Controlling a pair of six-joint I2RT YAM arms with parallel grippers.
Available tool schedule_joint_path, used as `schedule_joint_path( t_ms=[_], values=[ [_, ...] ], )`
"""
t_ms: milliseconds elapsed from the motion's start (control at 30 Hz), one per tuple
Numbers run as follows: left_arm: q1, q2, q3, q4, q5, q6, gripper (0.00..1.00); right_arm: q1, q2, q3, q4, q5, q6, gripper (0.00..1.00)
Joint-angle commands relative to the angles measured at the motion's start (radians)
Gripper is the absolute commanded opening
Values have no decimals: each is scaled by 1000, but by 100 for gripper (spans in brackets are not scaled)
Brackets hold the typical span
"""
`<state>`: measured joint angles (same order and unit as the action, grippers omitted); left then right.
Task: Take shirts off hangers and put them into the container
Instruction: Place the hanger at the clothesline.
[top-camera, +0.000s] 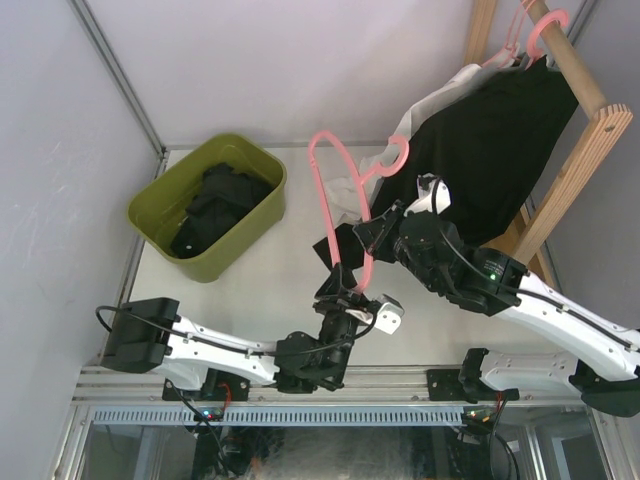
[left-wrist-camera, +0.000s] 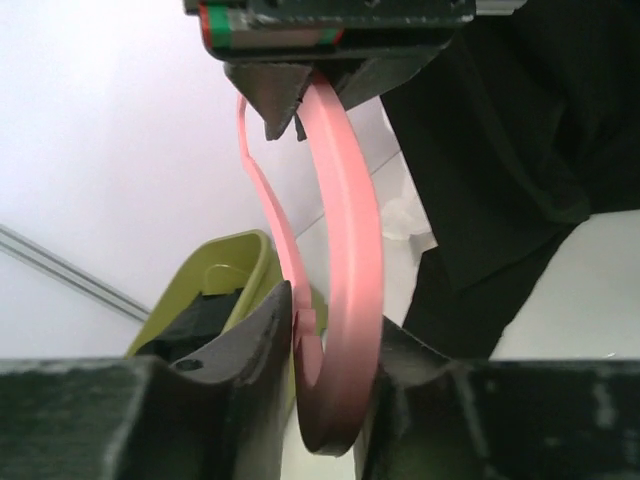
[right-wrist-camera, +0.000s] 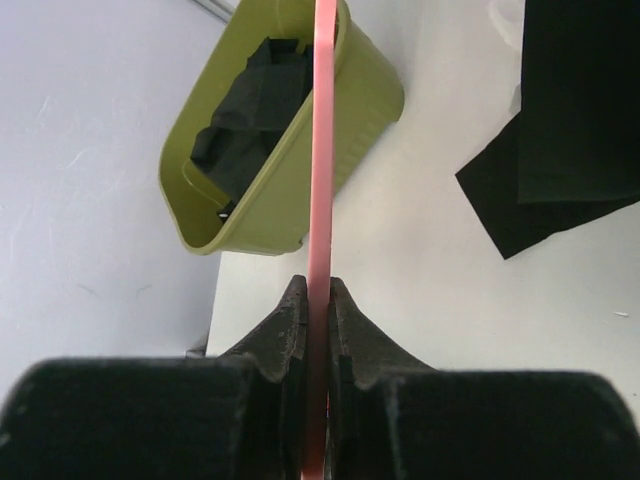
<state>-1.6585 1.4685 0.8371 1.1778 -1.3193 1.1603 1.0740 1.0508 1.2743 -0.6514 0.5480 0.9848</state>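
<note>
A bare pink hanger (top-camera: 322, 190) stands upright over the table's middle. My right gripper (top-camera: 368, 238) is shut on its thin bar (right-wrist-camera: 322, 150), pinching it between both fingers (right-wrist-camera: 318, 290). My left gripper (top-camera: 352, 290) holds the hanger's curved lower end (left-wrist-camera: 350, 220); both fingers press against it (left-wrist-camera: 330, 330). The olive-green container (top-camera: 262, 215) sits at the left with a black shirt (top-camera: 215, 205) inside. Another black shirt (top-camera: 490, 150) and a white one (top-camera: 430, 105) hang at the right on two pink hangers (top-camera: 545, 30).
The wooden rack (top-camera: 590, 140) with its pole rises at the right rear. A white sleeve (top-camera: 350, 195) and a black hem (right-wrist-camera: 570, 120) trail onto the table beside the held hanger. Grey walls enclose the table on the left and behind.
</note>
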Motion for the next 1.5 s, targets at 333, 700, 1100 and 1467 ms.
schedule_joint_path(
  t_ms=[333,700,1100,1467],
  values=[
    [55,-104,-16,208,-97,28,0,-7,-49,7,-48,-130,-63,20],
    [78,-322,-86,34,-112,-169,0,-110,-143,-87,68,-366,-191,42],
    [313,-796,90,-1325,358,-1219,0,-204,-308,-173,40,-446,-354,49],
    [402,-820,385,-1775,684,-1359,0,-220,-478,-334,-20,-363,-489,49]
  ],
)
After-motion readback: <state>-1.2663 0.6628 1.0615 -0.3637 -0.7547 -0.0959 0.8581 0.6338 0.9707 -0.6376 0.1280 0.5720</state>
